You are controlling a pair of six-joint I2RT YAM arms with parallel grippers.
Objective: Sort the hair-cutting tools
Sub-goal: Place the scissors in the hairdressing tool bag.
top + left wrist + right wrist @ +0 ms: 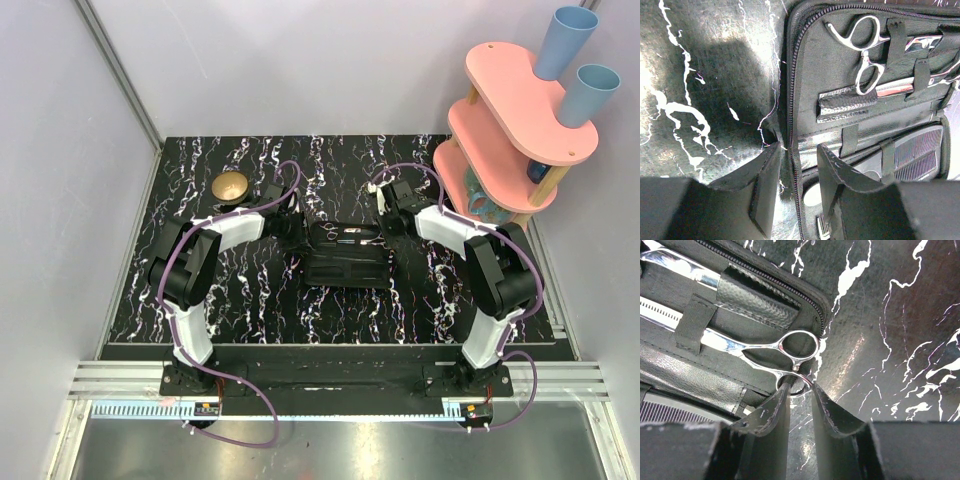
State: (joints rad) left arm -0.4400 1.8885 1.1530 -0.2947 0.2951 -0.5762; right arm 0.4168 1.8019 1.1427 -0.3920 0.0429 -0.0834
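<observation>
Slim silver metal scissors (pixel 732 343) lay strapped left-to-right in the open black zippered case (pixel 690 375), blades toward the left arm, one loop between the narrow-set jaws of the right gripper (pixel 798 390), grip unclear; the left gripper (pixel 797 160) gaped astride the case edge.

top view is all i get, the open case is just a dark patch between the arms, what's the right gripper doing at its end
observer: the right gripper has its fingertips on either side of the lower finger loop of a pair of scissors. I can't tell whether they pinch it.
operator: are those scissors loose
observer: no, their blade end runs under a strap of the case.
operator: and the left gripper
observer: the left gripper stands open astride the case's zipped edge, with one finger outside it over the table.
</observation>
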